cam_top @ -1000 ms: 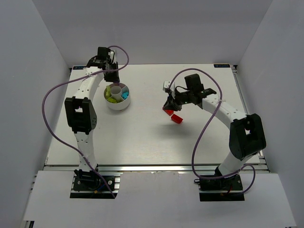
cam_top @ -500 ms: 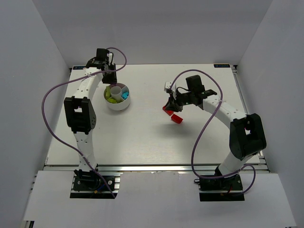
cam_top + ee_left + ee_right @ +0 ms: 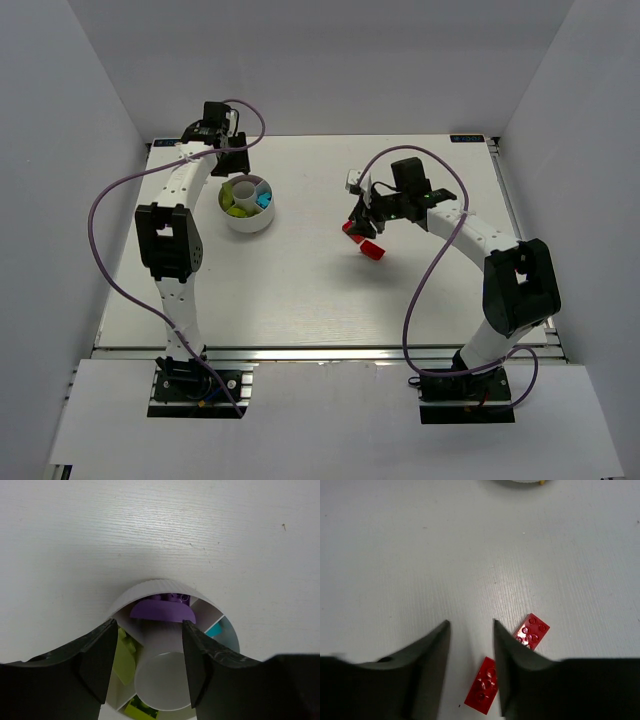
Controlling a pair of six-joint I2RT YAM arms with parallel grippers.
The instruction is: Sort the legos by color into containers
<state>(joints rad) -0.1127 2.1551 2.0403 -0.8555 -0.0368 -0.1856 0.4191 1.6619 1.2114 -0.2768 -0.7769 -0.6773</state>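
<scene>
1. Left arm [image 3: 178, 195], left of frame: white tube links, chunky black joint housings.
2. Right arm [image 3: 470, 232], right of frame: same white/black build.
3. Purple cable [image 3: 93, 212] loops loose beside each arm.
4. Bases [image 3: 190, 385], bottom edge: black blocks on metal rail.
5. Fingers [image 3: 97, 660], wrist views: matte black, broad, tapered tips.

No legible text, labels or numbers anywhere

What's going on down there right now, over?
Left gripper open over dish, purple lego inside. Right gripper open above two red legos. Nothing blocking.
</scene>
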